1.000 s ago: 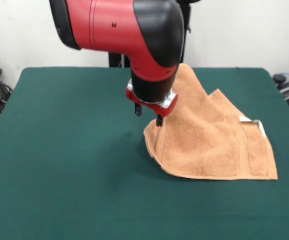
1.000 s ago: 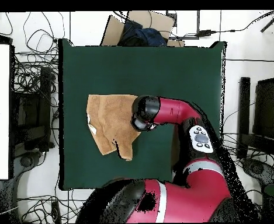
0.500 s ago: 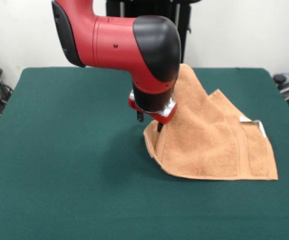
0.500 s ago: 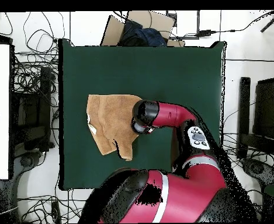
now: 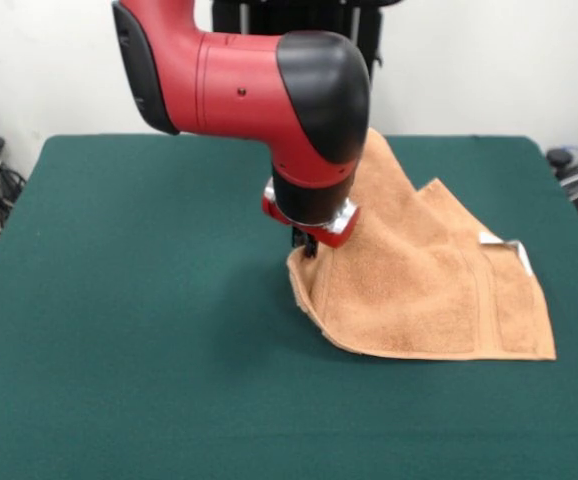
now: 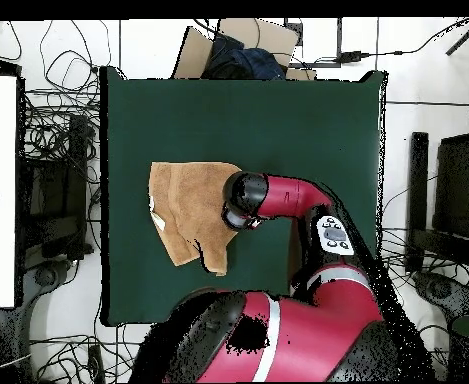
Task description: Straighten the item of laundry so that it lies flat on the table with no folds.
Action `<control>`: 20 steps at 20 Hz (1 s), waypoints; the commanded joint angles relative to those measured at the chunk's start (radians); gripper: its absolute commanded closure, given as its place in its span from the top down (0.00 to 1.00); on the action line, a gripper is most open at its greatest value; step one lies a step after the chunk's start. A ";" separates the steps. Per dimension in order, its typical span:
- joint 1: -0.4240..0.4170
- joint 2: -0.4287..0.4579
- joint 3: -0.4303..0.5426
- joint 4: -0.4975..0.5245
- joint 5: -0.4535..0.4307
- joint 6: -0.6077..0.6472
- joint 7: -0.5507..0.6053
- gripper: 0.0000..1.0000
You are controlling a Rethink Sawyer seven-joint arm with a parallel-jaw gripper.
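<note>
The gripper [image 5: 306, 243] is hanging at the folded left edge of the towel [image 5: 429, 270], which is lying crumpled right of the middle of the table [image 5: 119, 300]; whether it is gripping I cannot tell, so it should be pinching only the top layer before pulling outward.

Plain white wall [image 5: 489, 70] behind, pale floor [image 6: 418, 120] strewn with black cables [image 6: 53, 130] (possibly a cardboard box [image 6: 240, 45]).

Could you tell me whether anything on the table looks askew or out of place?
Yes: the peach-orange terry-cloth towel lies askew and folded over itself on the dark green felt table, not flat. Its white tag pokes up at one edge. The tool is at its folded corner.
</note>
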 commanded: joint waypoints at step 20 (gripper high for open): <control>-0.146 -0.091 0.067 0.082 0.028 -0.002 -0.072 0.00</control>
